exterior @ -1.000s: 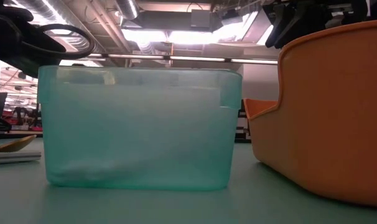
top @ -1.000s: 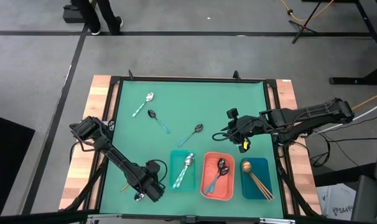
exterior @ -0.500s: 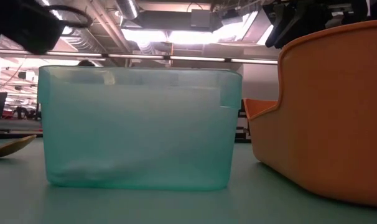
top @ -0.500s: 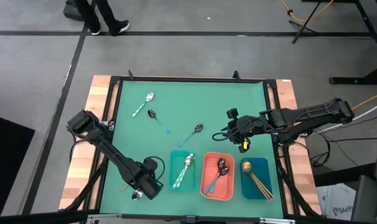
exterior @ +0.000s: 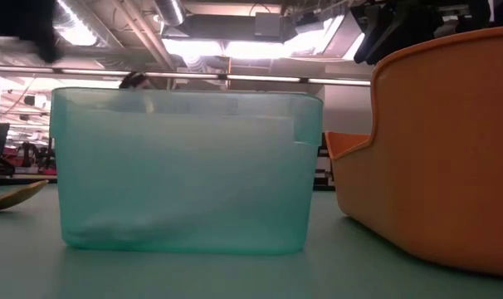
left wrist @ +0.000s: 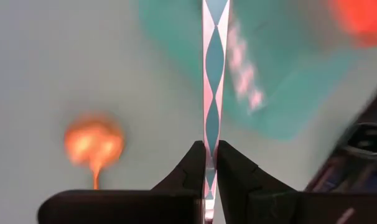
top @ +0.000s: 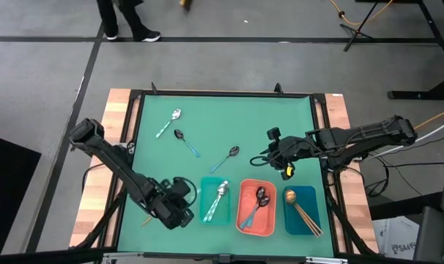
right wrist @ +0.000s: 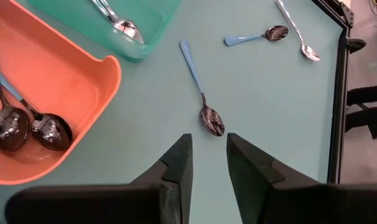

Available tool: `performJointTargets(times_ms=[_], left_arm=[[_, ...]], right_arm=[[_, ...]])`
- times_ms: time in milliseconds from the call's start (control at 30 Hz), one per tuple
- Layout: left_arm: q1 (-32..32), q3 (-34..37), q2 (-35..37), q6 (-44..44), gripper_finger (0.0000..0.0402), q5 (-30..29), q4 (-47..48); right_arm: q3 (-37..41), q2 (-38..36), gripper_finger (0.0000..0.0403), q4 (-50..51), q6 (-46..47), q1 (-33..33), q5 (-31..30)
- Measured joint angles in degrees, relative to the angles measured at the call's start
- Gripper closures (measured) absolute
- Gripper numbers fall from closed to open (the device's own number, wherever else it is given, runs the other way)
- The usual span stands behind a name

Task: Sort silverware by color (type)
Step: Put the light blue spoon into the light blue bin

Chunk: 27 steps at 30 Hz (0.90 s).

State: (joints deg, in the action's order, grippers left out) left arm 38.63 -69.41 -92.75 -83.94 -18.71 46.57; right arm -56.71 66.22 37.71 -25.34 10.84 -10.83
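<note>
A grey concrete floor (top: 229, 66) is seen around the tabletop (top: 222, 147), which is covered in green and edged with pale wooden boards (top: 97, 191). Dark seam lines (top: 280, 39) are drawn across the floor beyond the tabletop's far edge, and a further line is run diagonally off its far left corner. A person's legs and dark shoes (top: 130, 28) are seen on the floor past that seam. Black stand legs (top: 412, 44) and an orange cable (top: 346, 15) are placed off the tabletop's far right corner. In the low view, bright ceiling lights (exterior: 235, 46) and exposed ducts (exterior: 135, 33) are seen overhead.
</note>
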Motion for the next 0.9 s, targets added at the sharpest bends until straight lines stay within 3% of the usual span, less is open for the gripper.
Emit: performJointTargets(times_ms=[200,600,733,900], left_arm=[[-3.1,-0.02,0.83,24.46,0.0384,-6.46,-10.3],[-9.96,-0.07,0.83,84.57,0.0381,-6.78,-26.77],[-11.78,-0.07,0.83,99.27,0.0381,-2.41,-31.11],[-13.77,-0.11,0.0,107.38,0.038,6.67,-34.36]], right_arm=[[0.0,0.0,0.0315,-0.12,0.0,0.0,0.0],[0.0,0.0,0.0315,-0.22,0.0,0.02,0.0],[0.0,0.0,0.0315,-0.31,0.0,0.02,0.0],[0.0,0.0,0.0315,-0.33,0.0,0.01,0.0]])
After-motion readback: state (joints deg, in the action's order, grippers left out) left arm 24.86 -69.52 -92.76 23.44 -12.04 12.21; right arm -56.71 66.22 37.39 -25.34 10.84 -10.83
